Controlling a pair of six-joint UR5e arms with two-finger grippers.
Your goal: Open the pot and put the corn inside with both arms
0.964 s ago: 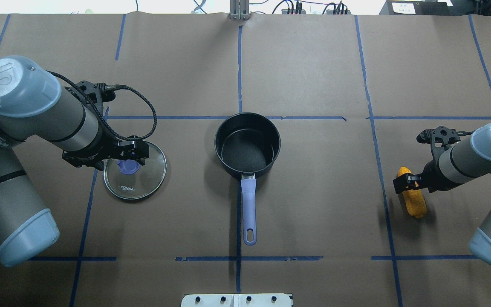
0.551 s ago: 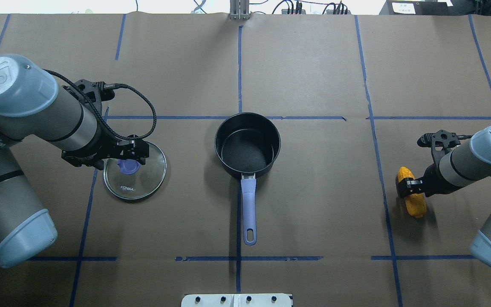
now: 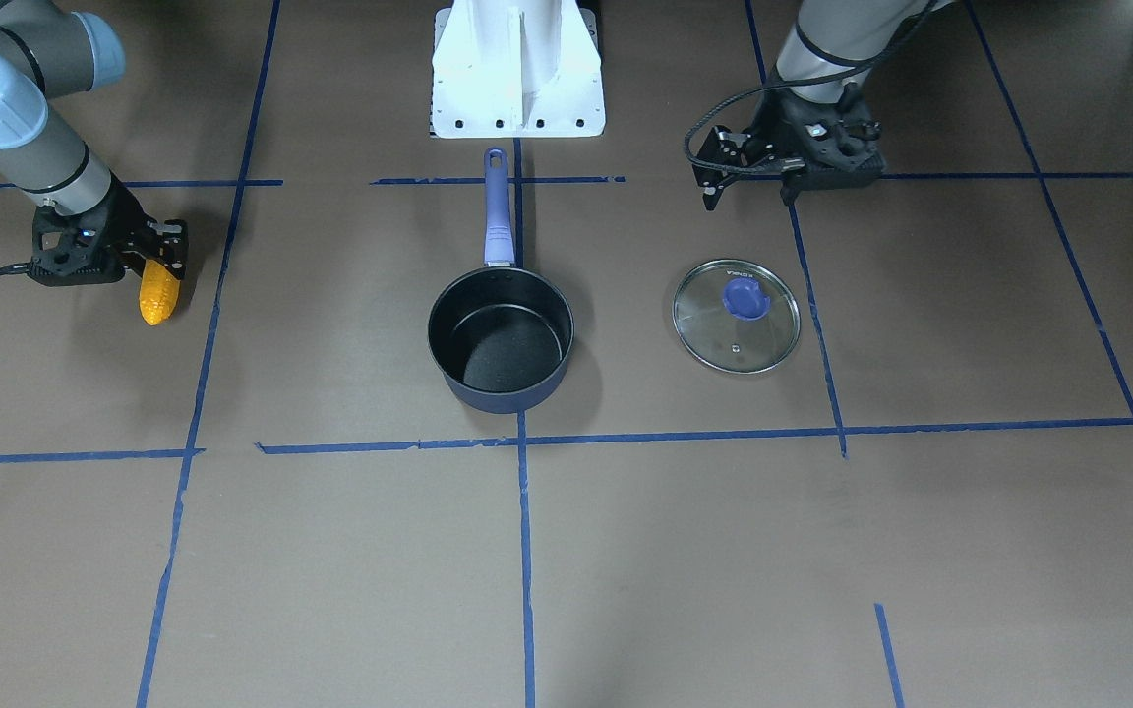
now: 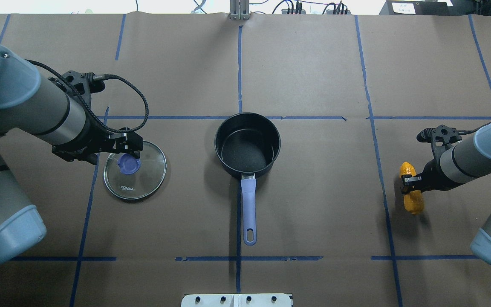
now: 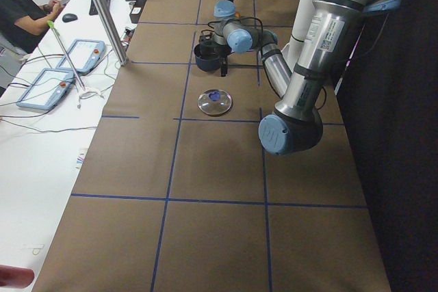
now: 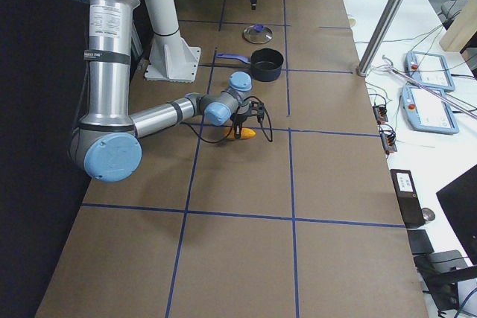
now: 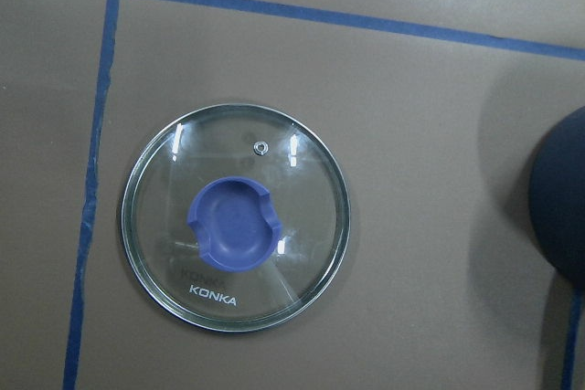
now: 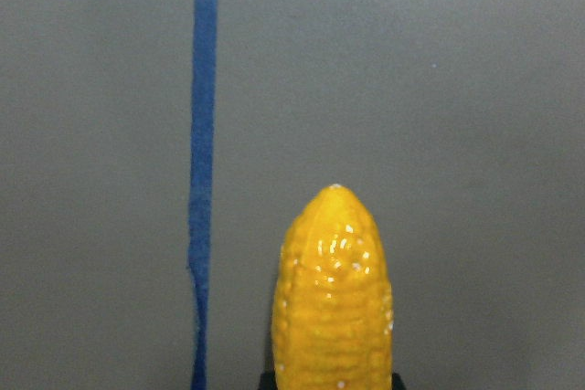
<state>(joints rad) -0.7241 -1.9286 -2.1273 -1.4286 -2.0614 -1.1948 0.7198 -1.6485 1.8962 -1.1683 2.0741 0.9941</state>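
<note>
A small dark navy saucepan (image 4: 245, 153) with a speckled black interior stands open and upright at the middle of the brown paper-covered table (image 4: 313, 192), its long lavender handle (image 4: 249, 200) pointing back toward the robot. The round glass lid (image 4: 143, 181) with a purple knob (image 4: 128, 163) lies flat on the table well to the pot's left. The left gripper (image 4: 128, 144) hangs above the lid's far edge, its 2 fingers spread apart and holding nothing. Far to the right, beyond a blue tape line (image 4: 379, 170), the right gripper (image 4: 411, 184) has its fingers closed across the middle of the orange-yellow bumpy toy corn cob (image 4: 413, 202), well apart from the pot; whether the cob is clear of the table cannot be told
</note>
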